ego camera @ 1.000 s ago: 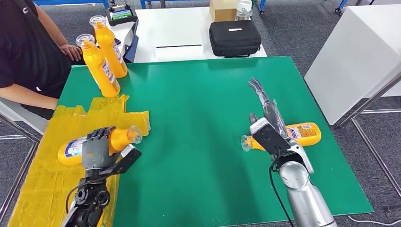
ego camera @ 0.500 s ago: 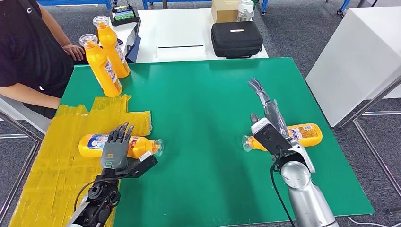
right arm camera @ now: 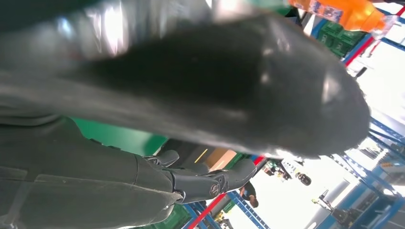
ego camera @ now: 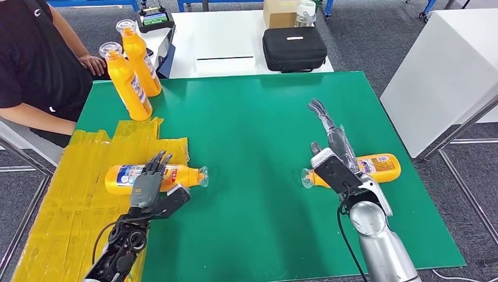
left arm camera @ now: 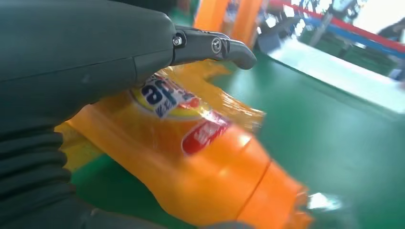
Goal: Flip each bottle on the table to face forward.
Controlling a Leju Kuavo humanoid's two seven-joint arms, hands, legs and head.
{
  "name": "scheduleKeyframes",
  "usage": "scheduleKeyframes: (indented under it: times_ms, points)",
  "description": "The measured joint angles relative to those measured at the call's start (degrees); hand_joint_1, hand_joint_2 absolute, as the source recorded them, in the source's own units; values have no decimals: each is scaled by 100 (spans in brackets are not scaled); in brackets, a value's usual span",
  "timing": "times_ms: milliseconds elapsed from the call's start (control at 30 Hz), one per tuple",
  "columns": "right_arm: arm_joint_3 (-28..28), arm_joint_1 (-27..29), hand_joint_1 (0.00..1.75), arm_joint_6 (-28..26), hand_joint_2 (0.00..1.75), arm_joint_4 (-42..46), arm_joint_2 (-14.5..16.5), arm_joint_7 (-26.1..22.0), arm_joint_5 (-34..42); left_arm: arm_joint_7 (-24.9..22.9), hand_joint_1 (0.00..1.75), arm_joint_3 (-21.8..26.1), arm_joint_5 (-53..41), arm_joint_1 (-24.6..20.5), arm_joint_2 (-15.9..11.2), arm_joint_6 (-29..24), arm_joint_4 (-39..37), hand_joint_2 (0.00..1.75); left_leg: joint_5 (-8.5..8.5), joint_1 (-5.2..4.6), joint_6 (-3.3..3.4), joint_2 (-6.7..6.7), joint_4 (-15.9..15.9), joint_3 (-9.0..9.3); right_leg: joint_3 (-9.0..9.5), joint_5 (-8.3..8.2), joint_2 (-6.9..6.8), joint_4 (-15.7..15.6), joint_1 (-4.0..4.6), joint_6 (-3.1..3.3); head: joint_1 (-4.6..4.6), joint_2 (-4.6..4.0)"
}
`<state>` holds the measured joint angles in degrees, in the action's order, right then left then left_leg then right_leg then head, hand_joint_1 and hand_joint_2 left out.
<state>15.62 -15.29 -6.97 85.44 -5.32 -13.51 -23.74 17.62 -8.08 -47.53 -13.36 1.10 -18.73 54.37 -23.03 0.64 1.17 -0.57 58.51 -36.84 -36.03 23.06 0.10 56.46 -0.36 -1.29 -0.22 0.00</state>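
four orange bottles were on or at the green table (ego camera: 252, 117): two upright bottles (ego camera: 125, 82) stood touching at its far left corner, one lying bottle (ego camera: 176, 175) lay near its left edge, partly on the yellow sheet (ego camera: 59, 205), and one more lying bottle (ego camera: 379, 166) lay near its right edge. there was one yellow sheet, covering the table's near left part. one black case (ego camera: 293, 48) and one cardboard box (ego camera: 277, 12) sat beyond the table's far edge, on one white table (ego camera: 229, 41). one person (ego camera: 35, 64) sat at the green table's far left corner. two robot hands were over it: one left hand (ego camera: 150, 182), one right hand (ego camera: 332, 147).
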Motion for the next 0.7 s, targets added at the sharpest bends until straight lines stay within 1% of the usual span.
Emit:
scheduleKeyframes:
  times_ms: [33,100,167,233,333,433,533,700]
  points:
    - [-3,4,0,15,175,1,-14,27,-57,133,0,40,393,27,1,197,106,0,0,0,0,0,0,0,0,0,-1,0,0,0,0,0]
    - [-21,34,0,63,175,19,-62,89,-180,359,0,151,1202,119,2,492,372,0,0,0,0,3,0,0,-2,0,0,0,1,0,-1,0]
    - [-71,109,0,197,175,82,-158,137,-262,505,0,288,1967,255,3,615,707,0,0,0,0,4,0,-2,-5,0,0,0,0,0,0,0]
    - [-172,244,0,475,175,202,-325,124,-245,626,0,461,2709,416,5,677,1123,0,-1,0,1,2,1,-5,-9,0,-1,-1,0,0,0,0]
    - [-421,624,0,1005,175,446,-687,-43,-224,855,0,726,3753,686,11,747,1776,0,-7,-1,4,-1,2,-7,-8,5,-5,-2,-1,-6,-1,0]
    - [-823,1138,0,1273,175,668,-1134,-240,-423,1085,0,969,4694,1036,20,805,2408,0,-24,-2,7,-3,2,-12,-9,14,-6,-2,-6,-19,-1,0]
    - [-1312,1481,0,1499,175,780,-1491,-340,-497,1159,0,1108,5093,1288,24,835,2878,0,-34,-10,10,-2,2,-12,-15,17,-4,-4,-9,-21,-2,0]
    - [-2320,2143,0,1824,175,1058,-2051,-336,-535,1173,0,1149,5240,1463,52,837,3309,0,-35,-16,15,-32,2,-14,-8,27,-20,-6,-14,-36,0,0]
